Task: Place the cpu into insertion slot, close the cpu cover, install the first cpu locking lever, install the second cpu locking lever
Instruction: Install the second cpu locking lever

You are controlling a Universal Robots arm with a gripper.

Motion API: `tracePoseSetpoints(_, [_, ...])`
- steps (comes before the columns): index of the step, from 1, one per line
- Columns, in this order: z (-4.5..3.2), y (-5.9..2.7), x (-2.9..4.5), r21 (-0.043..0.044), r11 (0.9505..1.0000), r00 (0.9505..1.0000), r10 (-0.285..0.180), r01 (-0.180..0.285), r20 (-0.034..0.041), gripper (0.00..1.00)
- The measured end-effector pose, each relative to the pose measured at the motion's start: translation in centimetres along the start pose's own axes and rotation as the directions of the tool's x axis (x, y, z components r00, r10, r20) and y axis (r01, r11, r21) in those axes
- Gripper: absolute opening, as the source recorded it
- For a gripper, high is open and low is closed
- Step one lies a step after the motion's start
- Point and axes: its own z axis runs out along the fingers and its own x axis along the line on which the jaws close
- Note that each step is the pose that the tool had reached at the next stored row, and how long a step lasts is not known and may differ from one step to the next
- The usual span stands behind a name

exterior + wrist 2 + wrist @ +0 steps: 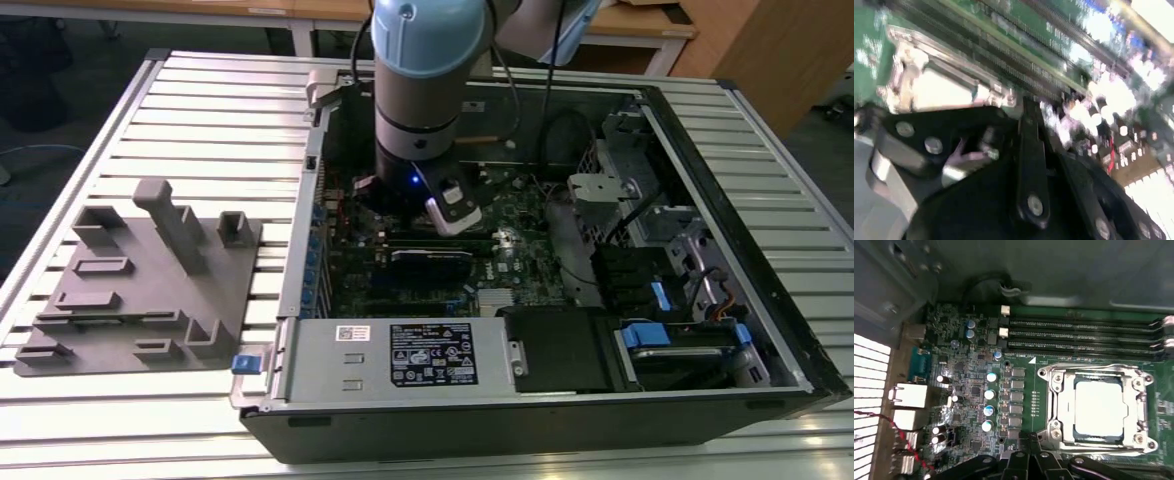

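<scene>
the arm reaches down into the open computer case (561,400), which lies on the slatted surface (160,110). the cpu (1100,406) sits in the insertion slot (1053,405) on the green board (1024,370). the cpu cover (1099,371) lies closed around it, the chip's grey top showing through its window. the pincer (1029,440) hangs just beside the slot's edge, near the cover rim; it is clenched. a grey fixture block (140,285) rests on the surface at the exterior view's left of the case.
</scene>
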Motion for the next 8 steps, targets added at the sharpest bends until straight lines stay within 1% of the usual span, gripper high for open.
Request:
tracePoseSetpoints(4, [-1.44,0.28,-0.04,-0.0001,1.0,1.0,0.0,0.0,-0.0001,0.11])
tracePoseSetpoints(5, [-1.67,0.32,-0.07,-0.0001,1.0,1.0,0.0,0.0,-0.0001,0.11])
tracePoseSetpoints(8, [-2.03,0.39,-0.17,0.0,1.0,1.0,0.0,0.0,-0.0001,0.11])
